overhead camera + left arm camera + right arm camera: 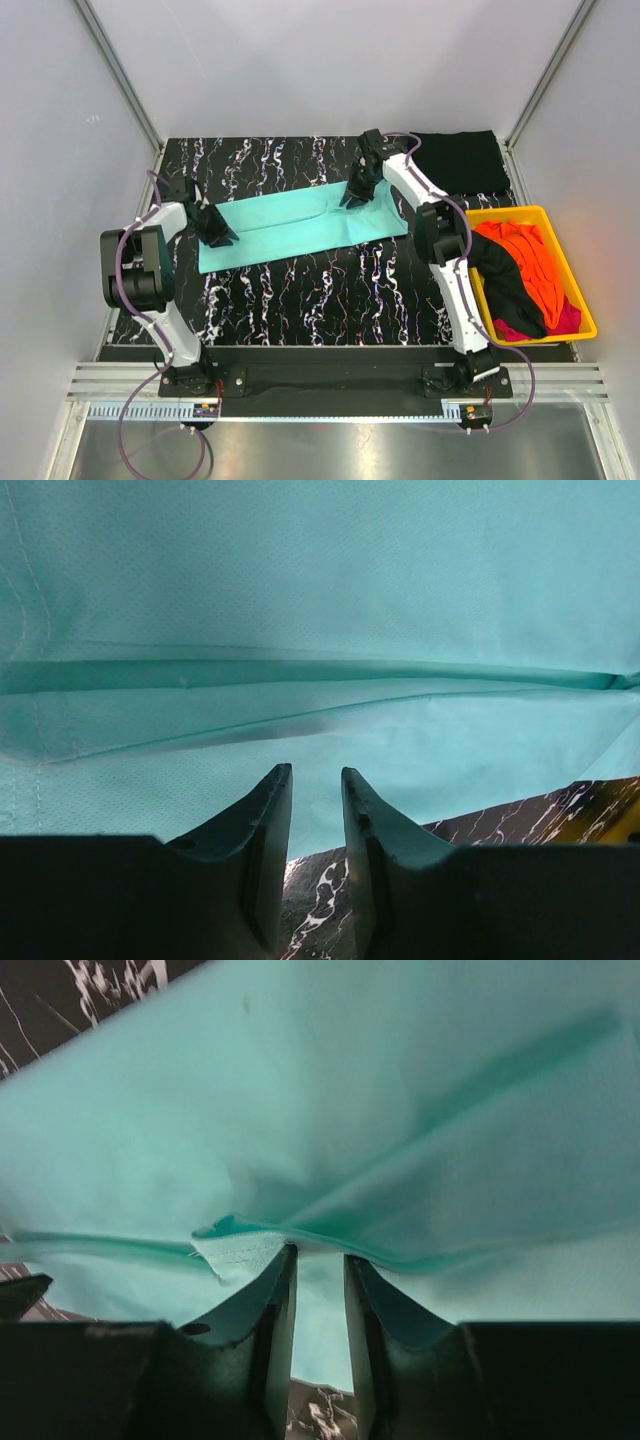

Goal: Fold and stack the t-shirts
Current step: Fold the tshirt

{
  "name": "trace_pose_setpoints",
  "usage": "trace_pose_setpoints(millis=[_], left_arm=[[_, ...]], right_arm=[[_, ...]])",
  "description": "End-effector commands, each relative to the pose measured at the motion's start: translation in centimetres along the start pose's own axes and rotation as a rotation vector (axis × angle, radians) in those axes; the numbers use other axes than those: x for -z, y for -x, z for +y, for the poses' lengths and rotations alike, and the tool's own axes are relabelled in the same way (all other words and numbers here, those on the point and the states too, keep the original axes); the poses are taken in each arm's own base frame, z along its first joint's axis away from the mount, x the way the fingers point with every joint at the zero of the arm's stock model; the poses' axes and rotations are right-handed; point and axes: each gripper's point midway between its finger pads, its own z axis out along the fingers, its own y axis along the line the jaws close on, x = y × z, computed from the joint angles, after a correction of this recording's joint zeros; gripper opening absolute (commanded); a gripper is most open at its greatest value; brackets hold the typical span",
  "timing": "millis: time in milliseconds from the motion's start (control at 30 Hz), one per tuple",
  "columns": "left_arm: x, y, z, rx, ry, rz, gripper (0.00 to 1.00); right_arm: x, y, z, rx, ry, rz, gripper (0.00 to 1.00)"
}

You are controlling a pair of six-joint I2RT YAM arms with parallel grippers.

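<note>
A light teal t-shirt [300, 225] lies folded into a long strip across the middle of the marbled table. My left gripper [222, 238] sits low at the strip's left end. In the left wrist view its jaws [316, 772] stand slightly apart and empty over the near edge of the shirt [320, 580]. My right gripper [350, 200] is at the strip's far edge, right of centre. In the right wrist view its jaws [319, 1252] stand slightly apart, their tips at the edge of a raised fold of the shirt [400, 1090]. A folded black t-shirt [460, 160] lies at the back right.
A yellow bin [575, 275] stands at the right edge. It holds an orange shirt [520, 255], a black shirt [505, 280] hanging over its left rim, and a magenta one [515, 328]. Grey walls enclose the table on three sides.
</note>
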Motion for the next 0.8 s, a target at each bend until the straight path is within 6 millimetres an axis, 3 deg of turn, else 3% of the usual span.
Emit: trace_pose_setpoints(millis=[0, 33, 100, 133, 233, 333, 367, 400, 467, 600, 633, 667, 733, 767], left_arm=[[0.7, -0.4, -0.7, -0.039, -0.044, -0.010, 0.31], [0.8, -0.4, -0.8, -0.042, -0.048, -0.014, 0.31], [1.3, -0.5, -1.1, -0.050, -0.057, -0.021, 0.31], [1.6, -0.5, -1.2, -0.055, -0.059, -0.025, 0.31], [2.3, -0.1, -1.5, -0.073, -0.059, -0.045, 0.31], [2.5, 0.1, -1.7, -0.079, -0.064, -0.045, 0.34], [2.5, 0.2, -2.0, -0.091, -0.066, -0.049, 0.37], [2.3, 0.3, -1.9, -0.097, -0.064, -0.046, 0.37], [2.0, 0.4, -1.8, -0.103, -0.049, -0.046, 0.40], [0.6, -0.4, -0.3, -0.072, 0.026, 0.023, 0.43], [0.1, -0.6, 0.3, -0.057, 0.045, 0.040, 0.44], [-0.1, -0.8, 0.5, -0.036, 0.059, 0.054, 0.45], [-0.5, -1.9, 1.1, -0.007, 0.098, 0.094, 0.45], [-0.8, -2.7, 1.3, 0.016, 0.106, 0.112, 0.45]], right_arm=[[-0.9, 2.8, 1.9, 0.015, 0.048, -0.081, 0.32], [0.1, 4.4, 3.5, 0.034, 0.088, -0.135, 0.32], [0.3, 5.6, 4.4, 0.038, 0.112, -0.173, 0.33], [1.6, 6.7, 5.6, 0.054, 0.142, -0.218, 0.33], [2.6, 7.5, 6.5, 0.065, 0.170, -0.251, 0.37], [3.3, 6.7, 6.4, 0.066, 0.176, -0.217, 0.39], [5.5, 6.9, 6.9, 0.075, 0.186, -0.239, 0.40], [5.0, 5.8, 5.6, 0.063, 0.150, -0.200, 0.41], [6.5, 5.3, 4.8, 0.077, 0.117, -0.206, 0.44], [10.9, 3.1, 2.3, 0.089, 0.015, -0.211, 0.53], [11.4, 2.5, 2.0, 0.095, 0.002, -0.206, 0.55], [13.3, 2.3, 2.2, 0.102, 0.007, -0.230, 0.56], [13.0, 0.8, 0.6, 0.096, -0.044, -0.204, 0.58], [14.1, 0.5, 0.5, 0.100, -0.045, -0.219, 0.59]])
